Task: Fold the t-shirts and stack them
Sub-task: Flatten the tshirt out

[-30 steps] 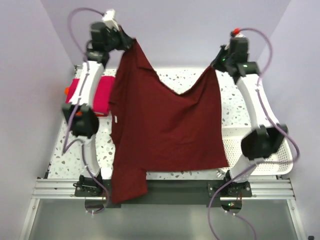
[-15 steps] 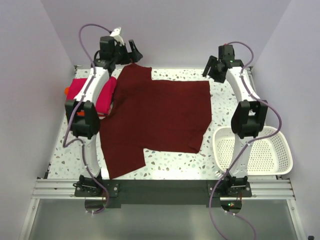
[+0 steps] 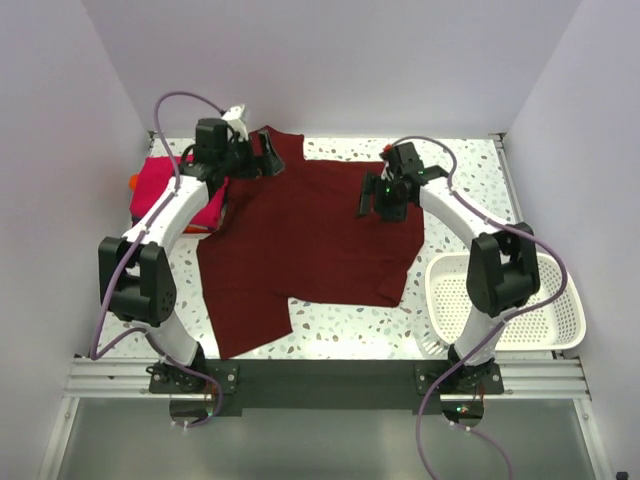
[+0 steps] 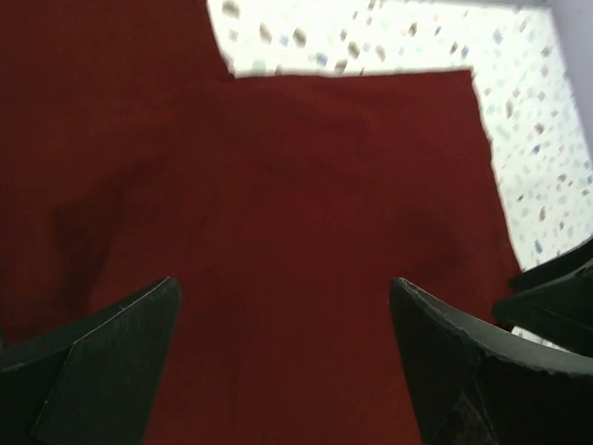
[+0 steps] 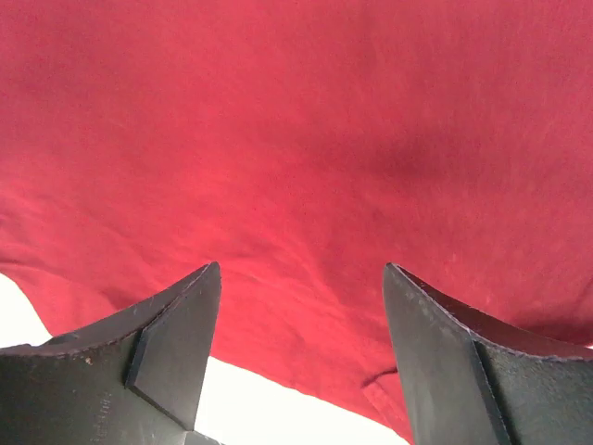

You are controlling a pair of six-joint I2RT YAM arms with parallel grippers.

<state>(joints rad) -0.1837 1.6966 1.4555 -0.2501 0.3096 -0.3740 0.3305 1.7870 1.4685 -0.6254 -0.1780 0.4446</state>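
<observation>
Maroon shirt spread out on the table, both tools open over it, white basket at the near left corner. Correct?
No: the white basket sits at the near right corner, as the top external view shows. The rest holds: the maroon shirt lies spread out, with the left tool and right tool open over it.

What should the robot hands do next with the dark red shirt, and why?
Probably lower both and pinch one side edge to start folding: the maroon shirt lies spread flat, not yet folded, and the left gripper and right gripper hover open above it.
</observation>
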